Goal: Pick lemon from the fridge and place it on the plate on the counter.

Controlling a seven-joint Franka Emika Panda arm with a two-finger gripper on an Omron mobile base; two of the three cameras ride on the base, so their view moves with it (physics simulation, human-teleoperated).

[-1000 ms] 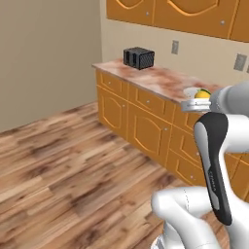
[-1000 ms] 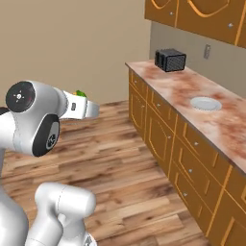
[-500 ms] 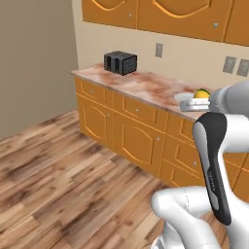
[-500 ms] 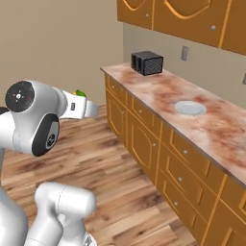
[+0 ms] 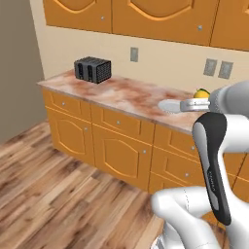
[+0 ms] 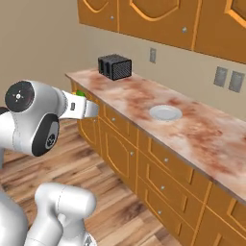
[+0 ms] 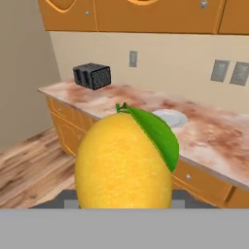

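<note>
The pick looks done: the gripper [image 5: 198, 99] is clamped on the lemon [image 7: 124, 160], carried in the air short of the bench [image 6: 144, 98]. The plate [image 6: 165, 113] lies ahead of the gripper, bare; approach and set-down remain.

A yellow lemon [image 7: 124, 160] with a green leaf is sitting upright close before the hand camera; the white plate [image 6: 165, 113] is lying flat on the marbled counter [image 6: 202, 134]
</note>
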